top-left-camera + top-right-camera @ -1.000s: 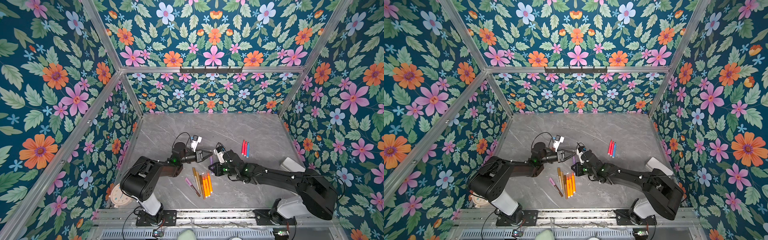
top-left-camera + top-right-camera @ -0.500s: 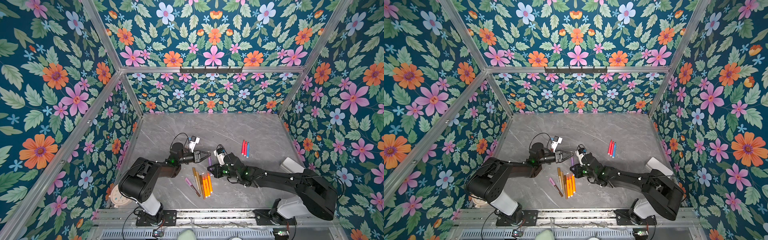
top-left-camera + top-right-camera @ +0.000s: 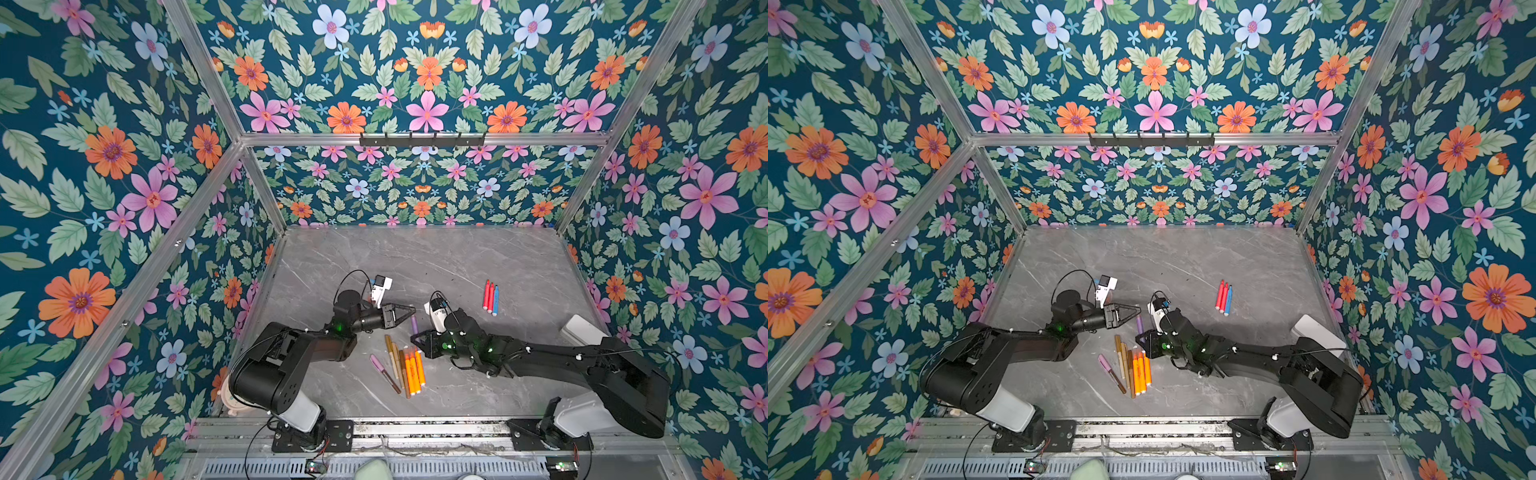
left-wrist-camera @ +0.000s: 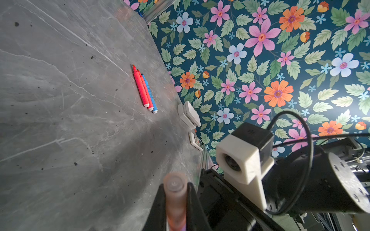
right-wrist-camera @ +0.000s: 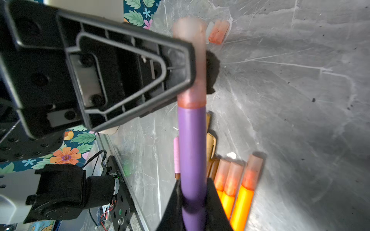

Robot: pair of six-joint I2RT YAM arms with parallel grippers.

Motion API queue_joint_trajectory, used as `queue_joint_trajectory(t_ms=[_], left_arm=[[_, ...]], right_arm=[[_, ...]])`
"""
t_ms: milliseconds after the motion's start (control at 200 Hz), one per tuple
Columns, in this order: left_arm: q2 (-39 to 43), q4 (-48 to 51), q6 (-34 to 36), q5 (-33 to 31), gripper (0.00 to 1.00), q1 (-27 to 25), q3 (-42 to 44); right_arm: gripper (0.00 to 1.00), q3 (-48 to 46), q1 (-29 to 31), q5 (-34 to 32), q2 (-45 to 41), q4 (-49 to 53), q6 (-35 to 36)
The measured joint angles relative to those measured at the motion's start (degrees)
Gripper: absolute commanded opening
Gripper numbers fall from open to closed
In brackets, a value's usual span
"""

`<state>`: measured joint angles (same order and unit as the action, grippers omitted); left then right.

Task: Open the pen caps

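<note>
A purple pen point(image 3: 414, 324) point(image 3: 1140, 323) hangs well above the grey table, held at both ends. My left gripper point(image 3: 410, 309) point(image 3: 1137, 309) is shut on its translucent pinkish pen cap point(image 4: 174, 193) point(image 5: 189, 60). My right gripper point(image 3: 415, 338) point(image 5: 193, 193) is shut on the purple barrel point(image 5: 192, 150). The cap sits flush on the barrel's end. Below lie capped orange pens point(image 3: 414, 370) point(image 5: 240, 192), gold-brown pens point(image 3: 392, 353) and a pink pen point(image 3: 381, 369). One loose orange-pink cap point(image 5: 218, 32) lies on the table.
Two red pens and a blue pen point(image 3: 490, 296) point(image 4: 145, 90), uncapped, lie side by side at the right rear. A white box point(image 3: 582, 330) point(image 4: 189, 114) sits against the right wall. Flowered walls enclose the table on three sides.
The purple pen and my right gripper have drifted slightly to the left. Both grips hold as before.
</note>
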<state>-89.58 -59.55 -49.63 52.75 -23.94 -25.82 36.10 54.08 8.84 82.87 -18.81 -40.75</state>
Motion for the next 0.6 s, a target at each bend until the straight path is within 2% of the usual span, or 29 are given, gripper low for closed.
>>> queue_joint_trajectory(t_ms=[600], left_arm=[[5.1,5.6,1.3,-4.1,0.00,0.3,2.0]], right_arm=[[0.00,-2.7,0.6,0.5,1.0,-6.6,-0.9]])
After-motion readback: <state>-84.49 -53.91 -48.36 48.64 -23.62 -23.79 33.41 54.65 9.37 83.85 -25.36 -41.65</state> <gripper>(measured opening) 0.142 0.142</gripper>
